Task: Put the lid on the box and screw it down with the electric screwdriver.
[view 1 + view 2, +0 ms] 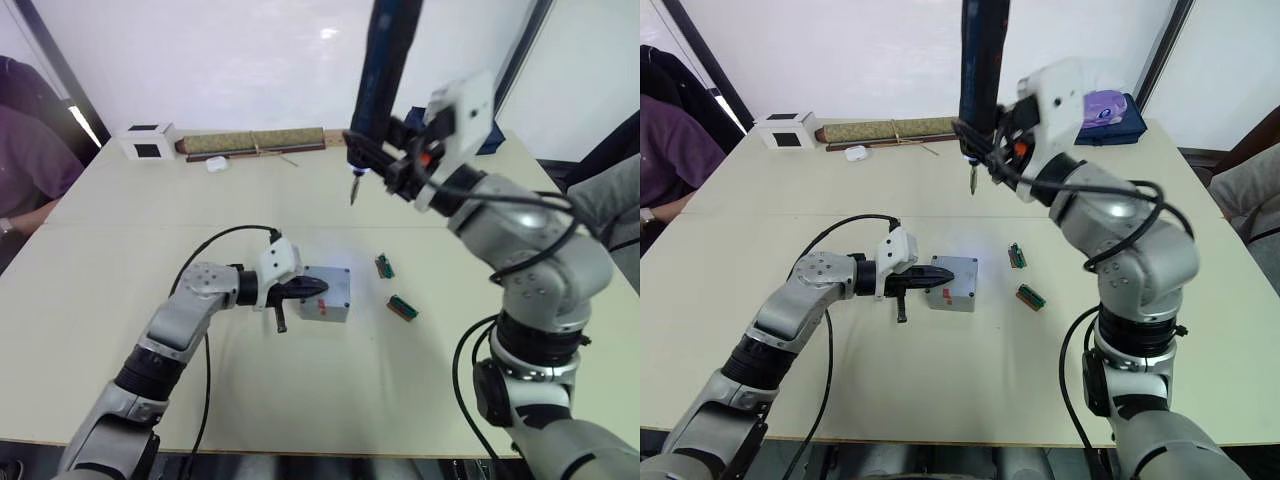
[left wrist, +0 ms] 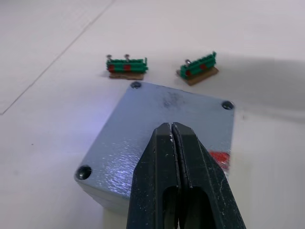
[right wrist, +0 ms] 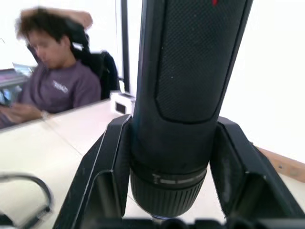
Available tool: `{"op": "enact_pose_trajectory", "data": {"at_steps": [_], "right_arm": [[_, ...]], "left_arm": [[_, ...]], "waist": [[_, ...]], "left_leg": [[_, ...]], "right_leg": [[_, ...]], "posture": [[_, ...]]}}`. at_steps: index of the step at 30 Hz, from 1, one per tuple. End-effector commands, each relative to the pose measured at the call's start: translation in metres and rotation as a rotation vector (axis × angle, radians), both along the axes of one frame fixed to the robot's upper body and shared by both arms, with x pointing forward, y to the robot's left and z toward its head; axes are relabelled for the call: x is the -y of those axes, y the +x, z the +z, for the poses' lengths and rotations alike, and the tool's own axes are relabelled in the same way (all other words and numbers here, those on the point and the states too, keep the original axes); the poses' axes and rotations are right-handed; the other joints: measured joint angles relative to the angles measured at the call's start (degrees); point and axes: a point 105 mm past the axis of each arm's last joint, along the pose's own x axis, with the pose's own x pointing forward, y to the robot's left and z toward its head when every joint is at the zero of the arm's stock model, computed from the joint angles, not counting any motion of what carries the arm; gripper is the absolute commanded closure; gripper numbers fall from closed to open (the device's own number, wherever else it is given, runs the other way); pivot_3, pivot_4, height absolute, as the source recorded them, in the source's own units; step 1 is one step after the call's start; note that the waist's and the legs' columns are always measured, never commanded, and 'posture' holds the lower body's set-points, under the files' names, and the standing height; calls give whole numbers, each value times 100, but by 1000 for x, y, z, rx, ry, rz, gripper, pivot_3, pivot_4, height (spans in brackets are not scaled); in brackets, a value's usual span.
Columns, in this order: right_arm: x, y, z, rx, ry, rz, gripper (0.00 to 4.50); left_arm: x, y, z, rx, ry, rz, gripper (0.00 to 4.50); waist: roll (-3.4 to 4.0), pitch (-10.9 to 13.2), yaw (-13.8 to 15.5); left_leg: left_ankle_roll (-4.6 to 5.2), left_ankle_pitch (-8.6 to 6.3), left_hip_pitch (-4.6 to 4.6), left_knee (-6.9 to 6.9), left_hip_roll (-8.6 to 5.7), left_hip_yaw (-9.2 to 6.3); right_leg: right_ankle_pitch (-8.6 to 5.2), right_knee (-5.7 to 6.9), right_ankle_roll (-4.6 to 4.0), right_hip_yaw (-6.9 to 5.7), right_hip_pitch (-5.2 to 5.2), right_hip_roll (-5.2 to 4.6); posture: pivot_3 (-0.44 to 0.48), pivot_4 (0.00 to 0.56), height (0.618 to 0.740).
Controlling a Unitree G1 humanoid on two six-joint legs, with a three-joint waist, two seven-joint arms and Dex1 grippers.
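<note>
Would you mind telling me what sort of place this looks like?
Probably a robotics lab or office: a plain beige table against a white wall, a person seated beside it, and small circuit boards lying loose.

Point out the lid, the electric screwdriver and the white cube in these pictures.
lid (image 2: 162, 119): left wrist view, middle of its grey top face.
electric screwdriver (image 1: 982, 60): right eye view, black barrel above the right gripper.
white cube (image 1: 146, 141): left eye view, its front side.

The scene is brightly and evenly lit, the white wall behind nearly washed out. A bluish glow falls on the lid (image 2: 162, 129) and the table (image 1: 300, 390) beside it. Shadows are soft and faint. In the right wrist view the person (image 3: 52, 81) is blurred, and the electric screwdriver (image 3: 186, 95) looms sharp.
</note>
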Motion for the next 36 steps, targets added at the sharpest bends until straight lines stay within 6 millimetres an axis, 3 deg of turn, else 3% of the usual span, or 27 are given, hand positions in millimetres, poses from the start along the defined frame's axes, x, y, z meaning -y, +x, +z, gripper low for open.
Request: {"op": "enact_pose_trajectory", "data": {"at_steps": [1, 3, 5, 6, 11, 13, 17, 29, 31, 32, 35, 36], "right_arm": [[43, 5, 1, -102, 25, -107, 2748], [74, 11, -28, -295, -31, -184, 2748], [118, 11, -71, -586, -53, -251, 2748], [130, 8, -82, -670, -54, -259, 2748], [170, -7, -114, -967, -55, -273, 2748], [186, -14, -129, -1079, -73, -323, 2748], [186, -22, -138, -1176, -83, -291, 2748], [187, -24, -165, -1307, -144, -327, 2748], [194, -25, -175, -1339, -180, -385, 1740], [195, -26, -178, -1346, -193, -391, 1518], [194, -23, -177, -1331, -201, -390, 180], [193, -22, -176, -1325, -190, -386, 63]], "left_arm": [[-8, 14, 30, -92, -184, 80, 4500], [-9, 10, 46, -52, -174, 34, 4500], [-4, -6, 64, -2, -117, -81, 4500], [-3, -12, 68, 8, -96, -120, 4500], [-2, -40, 61, 33, 81, -304, 4500], [-3, -45, 56, 34, 111, -331, 4500], [-3, -48, 49, 32, 122, -333, 4500], [-7, -46, 35, 21, 99, -222, 4500], [-9, -43, 36, 22, 92, -194, 4500], [-11, -42, 37, 22, 91, -184, 4500], [-14, -39, 37, 23, 89, -161, 4500], [-15, -38, 38, 22, 86, -156, 4500]], "waist": [[-7, 13, 16], [-17, 31, 11], [-17, 33, 20], [-15, 33, 27], [74, 96, -55], [65, 122, -86], [44, 135, -148], [29, 146, -95], [29, 146, -47], [29, 146, -29], [18, 144, -9], [15, 143, -5]], "left_leg": [[0, 0, -4, 1, -1, -1], [0, 0, -18, 2, -1, -6], [-1, 1, -68, 6, -3, -8], [-1, 1, -82, 7, -4, -9], [1, 1, -101, -10, -19, 36], [4, 0, -98, -15, -19, 56], [4, 0, -94, -12, 4, 46], [4, 0, -103, 5, 2, 45], [4, 0, -103, 8, 1, 45], [4, 0, -103, 9, 0, 45], [4, 0, -100, 10, -1, 44], [4, 0, -100, 12, -1, 43]], "right_leg": [[0, 0, 0, -2, -2, -1], [0, 0, 0, -7, -12, 0], [1, -1, 1, -10, -55, 0], [1, -3, 1, -12, -68, -1], [0, -22, 3, 18, -100, -15], [0, -17, 6, 33, -111, -4], [-1, -9, 3, 28, -110, 43], [1, -8, 7, 35, -113, 25], [3, -8, 9, 35, -112, 25], [3, -8, 9, 35, -112, 26], [3, -8, 9, 33, -107, 30], [3, -8, 10, 33, -106, 30]], "posture": [[0, 150, 740], [0, 150, 740], [0, 150, 740], [0, 150, 740], [0, 150, 740], [0, 150, 740], [0, 150, 740], [0, 150, 740], [0, 150, 740], [0, 150, 740], [0, 150, 740], [0, 150, 740]]}}
